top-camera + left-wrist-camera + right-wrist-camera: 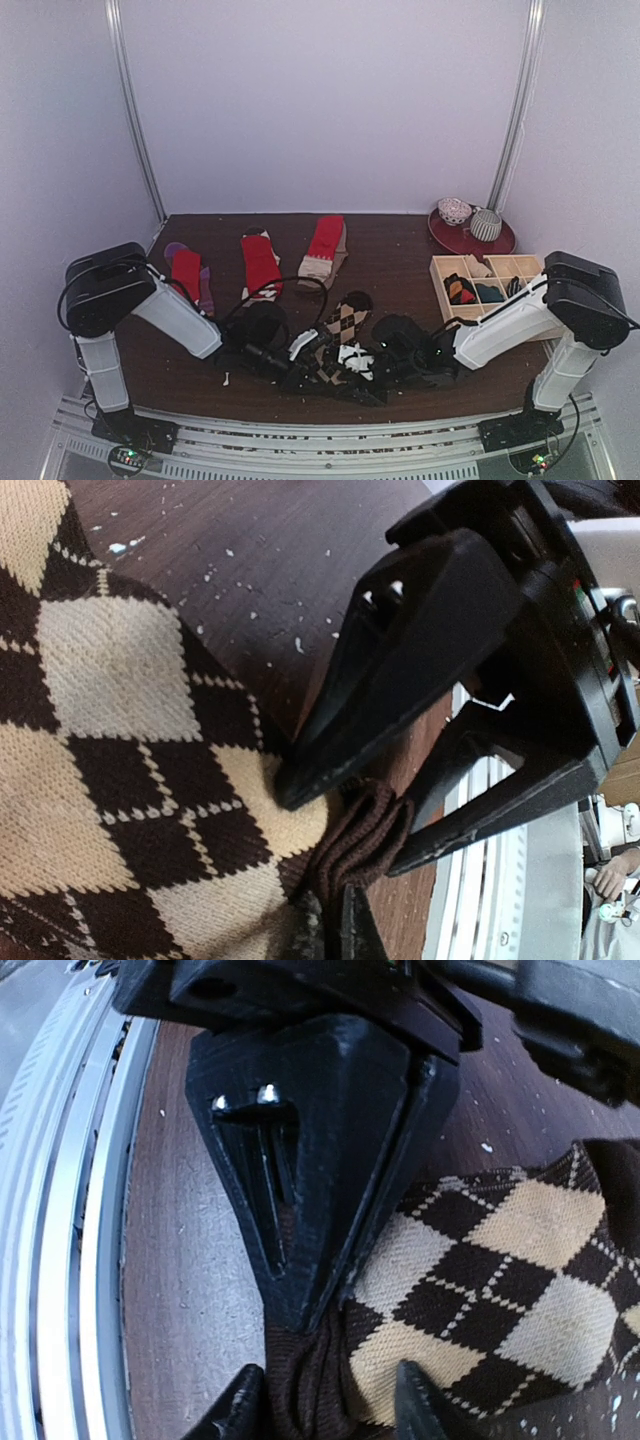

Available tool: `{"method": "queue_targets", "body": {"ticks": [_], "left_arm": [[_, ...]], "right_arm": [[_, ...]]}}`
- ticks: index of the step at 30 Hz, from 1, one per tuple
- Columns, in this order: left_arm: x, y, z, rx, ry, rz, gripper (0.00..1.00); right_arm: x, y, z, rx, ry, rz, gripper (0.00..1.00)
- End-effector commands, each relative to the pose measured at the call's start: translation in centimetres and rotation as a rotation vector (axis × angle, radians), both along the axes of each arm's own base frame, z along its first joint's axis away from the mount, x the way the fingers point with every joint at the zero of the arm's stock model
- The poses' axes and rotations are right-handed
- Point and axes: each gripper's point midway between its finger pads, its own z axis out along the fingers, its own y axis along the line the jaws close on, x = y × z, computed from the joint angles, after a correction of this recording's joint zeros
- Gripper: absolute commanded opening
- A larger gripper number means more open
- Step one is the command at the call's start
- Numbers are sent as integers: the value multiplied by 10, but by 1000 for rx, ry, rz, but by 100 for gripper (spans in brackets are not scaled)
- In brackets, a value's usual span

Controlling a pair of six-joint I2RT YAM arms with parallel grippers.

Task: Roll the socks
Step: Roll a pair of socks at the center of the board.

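2 grippers, lower centre: I see left gripper point(300, 1315) clamped on argyle sock point(500, 1260), right gripper point(320, 1390) spread astride it.

No readable writing

No text, label, brand, number or sign is showing legibly in any of the 3 views (the argyle sock point(120, 730) is carrying only its woven diamond pattern).
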Motion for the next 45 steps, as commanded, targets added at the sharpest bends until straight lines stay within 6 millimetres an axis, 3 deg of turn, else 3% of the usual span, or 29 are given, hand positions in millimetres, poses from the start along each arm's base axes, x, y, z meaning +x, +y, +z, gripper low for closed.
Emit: {"method": "queue_targets", "body": {"ticks": [1, 7, 10, 13, 17, 22, 25, 29, 39, 45], "left_arm": [[-28, 54, -72, 319, 138, 34, 0], [-12, 48, -58, 292, 48, 67, 1], [6, 44, -37, 268, -64, 96, 18], [25, 43, -8, 233, -218, 122, 43], [41, 46, 44, 122, -457, 148, 90], [33, 45, 88, -13, -809, 116, 91], [20, 42, 96, -71, -962, 101, 89], [14, 35, 99, -139, -1009, 89, 85], [-14, -2, 78, -232, -1120, -164, 61], [-19, -8, 56, -194, -1093, -237, 58]], "right_arm": [[2, 3, -11, -25, 59, -54, 34], [-10, -14, -35, -74, 255, -133, 21], [-16, -25, -40, -80, 355, -178, 17], [-21, -29, -34, -62, 484, -205, 15], [-22, -35, -34, -111, 694, -269, 15], [-15, -41, -43, -143, 934, -385, 15], [-8, -46, -49, -155, 987, -439, 14], [-4, -52, -58, -232, 991, -471, 15], [-7, -58, -69, -274, 1023, -510, 14], [-5, -59, -70, -275, 1023, -517, 14]]}}
